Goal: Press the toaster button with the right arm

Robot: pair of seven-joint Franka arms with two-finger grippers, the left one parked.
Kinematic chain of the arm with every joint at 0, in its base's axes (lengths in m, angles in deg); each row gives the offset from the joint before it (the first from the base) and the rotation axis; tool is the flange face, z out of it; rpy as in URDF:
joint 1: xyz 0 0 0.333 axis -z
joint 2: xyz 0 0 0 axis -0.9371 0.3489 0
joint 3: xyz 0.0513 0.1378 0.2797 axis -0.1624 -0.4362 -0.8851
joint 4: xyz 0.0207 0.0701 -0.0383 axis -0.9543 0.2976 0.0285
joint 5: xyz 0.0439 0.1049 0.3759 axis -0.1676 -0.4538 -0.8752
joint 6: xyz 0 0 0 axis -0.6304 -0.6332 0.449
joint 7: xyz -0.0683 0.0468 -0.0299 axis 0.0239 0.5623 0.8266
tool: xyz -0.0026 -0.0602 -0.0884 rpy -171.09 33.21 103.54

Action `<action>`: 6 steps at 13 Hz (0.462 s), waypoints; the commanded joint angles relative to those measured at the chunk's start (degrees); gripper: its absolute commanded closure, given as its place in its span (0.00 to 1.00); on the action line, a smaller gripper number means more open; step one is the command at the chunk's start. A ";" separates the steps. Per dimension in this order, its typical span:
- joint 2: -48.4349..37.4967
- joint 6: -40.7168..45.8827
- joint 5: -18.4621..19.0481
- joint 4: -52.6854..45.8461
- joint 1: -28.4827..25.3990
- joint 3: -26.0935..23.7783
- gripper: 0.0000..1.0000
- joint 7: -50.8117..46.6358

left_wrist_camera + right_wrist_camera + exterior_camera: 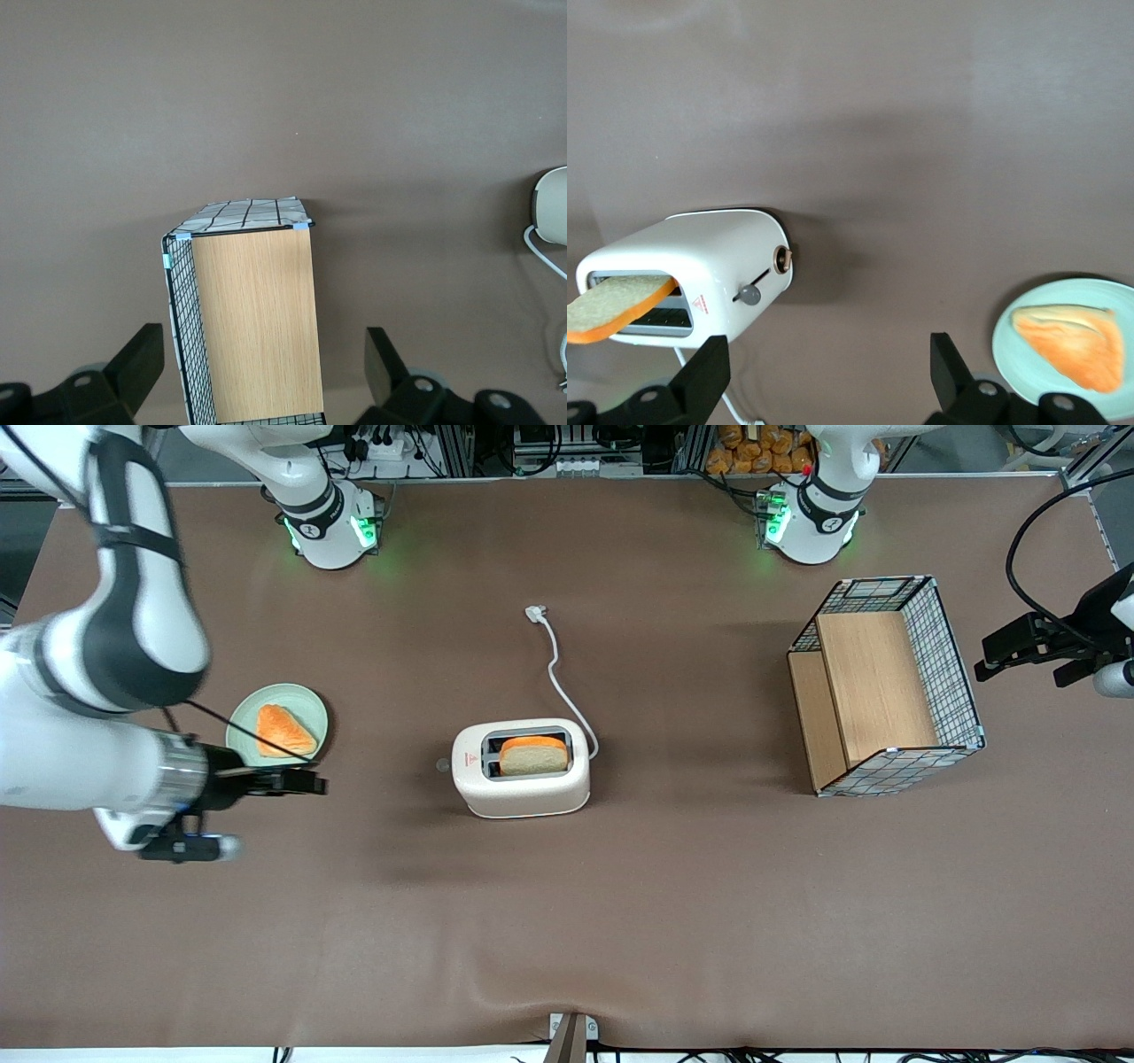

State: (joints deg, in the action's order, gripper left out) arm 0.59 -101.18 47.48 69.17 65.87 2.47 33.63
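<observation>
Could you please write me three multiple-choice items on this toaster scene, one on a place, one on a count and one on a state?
1. Where does the gripper hover?
A. over the wire basket
B. between the green plate and the toaster, nearer the plate
C. directly above the toaster slots

2. How many bread slices stand in the toaster?
A. none
B. one
C. two

3. What state is the toaster button in?
A. untouched, gripper apart from it
B. pressed by a finger
C. covered by bread

Answers:
1 B: in the front view the gripper sits by the green plate, well short of the toaster.
2 B: a single bread slice fills one slot.
3 A: the right wrist view shows the button free, with the open fingers clear of it.
</observation>
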 commanded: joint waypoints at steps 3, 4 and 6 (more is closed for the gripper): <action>-5.90 5.22 15.16 -6.38 1.25 -3.00 0.00 -1.41; -8.97 5.39 16.07 -6.12 1.95 -3.70 0.00 -1.41; -12.14 10.11 15.99 -5.42 3.09 -3.45 0.00 -1.50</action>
State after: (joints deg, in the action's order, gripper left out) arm -7.72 -94.29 61.86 62.10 67.28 0.13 32.97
